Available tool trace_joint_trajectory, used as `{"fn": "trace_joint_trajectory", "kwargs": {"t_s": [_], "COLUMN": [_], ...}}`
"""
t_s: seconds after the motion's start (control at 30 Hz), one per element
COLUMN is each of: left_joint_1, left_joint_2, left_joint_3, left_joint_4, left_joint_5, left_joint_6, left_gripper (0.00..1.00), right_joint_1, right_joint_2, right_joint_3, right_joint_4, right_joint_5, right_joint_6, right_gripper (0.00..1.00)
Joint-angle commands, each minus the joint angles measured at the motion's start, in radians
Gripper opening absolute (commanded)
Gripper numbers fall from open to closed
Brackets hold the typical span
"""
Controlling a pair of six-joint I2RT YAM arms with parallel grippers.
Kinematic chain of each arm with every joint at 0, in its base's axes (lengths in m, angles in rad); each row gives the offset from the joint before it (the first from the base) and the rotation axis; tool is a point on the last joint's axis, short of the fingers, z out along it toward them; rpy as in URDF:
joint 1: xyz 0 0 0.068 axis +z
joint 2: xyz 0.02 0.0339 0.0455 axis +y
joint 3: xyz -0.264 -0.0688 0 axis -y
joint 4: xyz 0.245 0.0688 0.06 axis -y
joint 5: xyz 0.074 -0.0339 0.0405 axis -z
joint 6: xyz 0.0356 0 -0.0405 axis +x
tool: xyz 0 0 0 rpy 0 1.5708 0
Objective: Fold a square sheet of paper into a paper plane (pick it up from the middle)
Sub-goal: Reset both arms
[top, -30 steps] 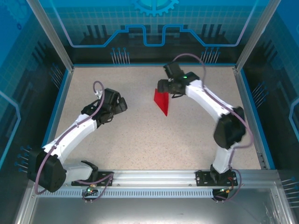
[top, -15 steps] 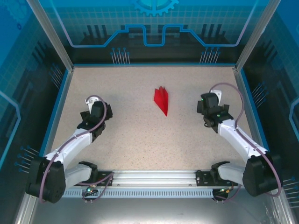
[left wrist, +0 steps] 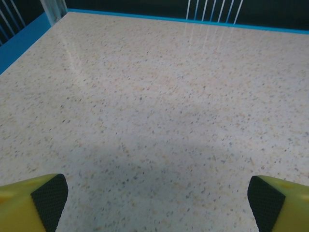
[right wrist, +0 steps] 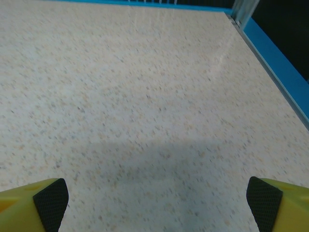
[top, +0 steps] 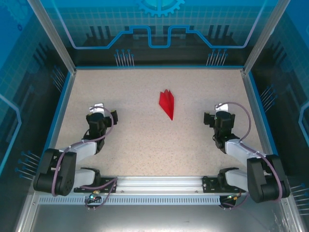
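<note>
Bright, even overhead light, all 3 views pretty sharp. Wrist cams: soft grey shadow across the lower middle of the desk [left wrist: 145, 96], pale glare streaks near the top edge. Top cam: metal strip [top: 154, 217] at frame bottom shines.

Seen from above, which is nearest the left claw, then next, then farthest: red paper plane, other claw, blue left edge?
From the left gripper:
1. blue left edge, just beside it.
2. paper plane, mid-table.
3. right gripper, far right side.

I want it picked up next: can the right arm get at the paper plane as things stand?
Probably yes. The paper plane lies alone on the table, with nothing between it and the open right gripper; the folded arm must extend.
</note>
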Motion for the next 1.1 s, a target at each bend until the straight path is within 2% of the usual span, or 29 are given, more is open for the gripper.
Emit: {"fn": "trace_joint_trajectory", "kwargs": {"t_s": [0.0,0.13,0.3,0.43,1.07], "left_joint_1": [0.04,0.055,0.055,0.054,0.058], "left_joint_2": [0.043,0.16,0.234,0.24,0.242], "left_joint_3": [-0.016,0.006,0.042,0.111,0.112], "left_joint_4": [0.199,0.262,0.254,0.135,0.132], "left_joint_5": [0.157,0.225,0.229,0.22,0.229], "left_joint_6": [0.045,0.055,0.061,0.058,0.058], "left_gripper": [0.99,0.99,0.99,0.99,0.99], "right_joint_1": [-0.021,-0.051,-0.043,-0.039,-0.036], "right_joint_2": [0.05,0.159,0.29,0.295,0.295], "right_joint_3": [-0.019,-0.007,0.022,0.057,0.06], "right_joint_4": [0.231,0.337,0.398,0.34,0.335], "right_joint_5": [-0.106,-0.194,-0.235,-0.222,-0.219], "right_joint_6": [-0.042,-0.042,-0.071,-0.071,-0.071], "right_gripper": [0.99,0.99,0.99,0.99,0.99]}}
